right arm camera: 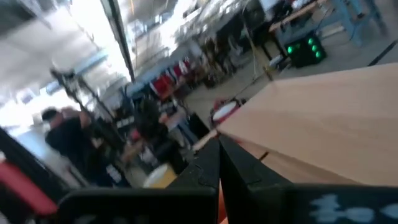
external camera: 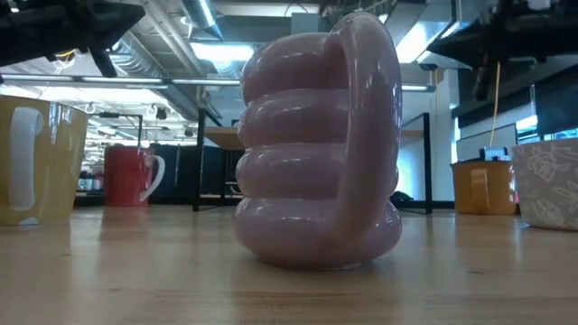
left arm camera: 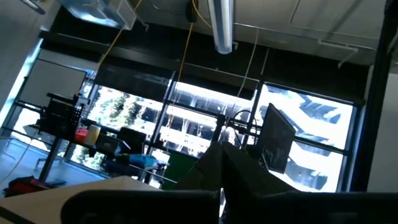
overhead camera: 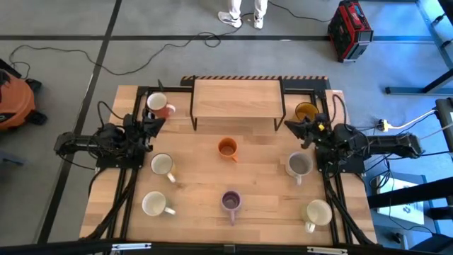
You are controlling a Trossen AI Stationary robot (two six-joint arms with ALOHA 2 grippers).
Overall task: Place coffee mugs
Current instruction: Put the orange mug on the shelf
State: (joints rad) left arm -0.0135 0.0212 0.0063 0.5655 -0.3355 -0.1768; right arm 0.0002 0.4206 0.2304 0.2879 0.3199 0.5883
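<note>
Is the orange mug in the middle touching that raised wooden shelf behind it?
Apart. The high view shows bare table between the orange mug and the wooden shelf.

Glossy, smooth, seemingly ceramic purple mug (external camera: 318, 144); matt pale wooden table (overhead camera: 262, 177).

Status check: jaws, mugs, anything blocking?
Left gripper and right gripper shut, empty, by wooden shelf. Coffee mugs upright, spread across table, untouched. No obstruction.
</note>
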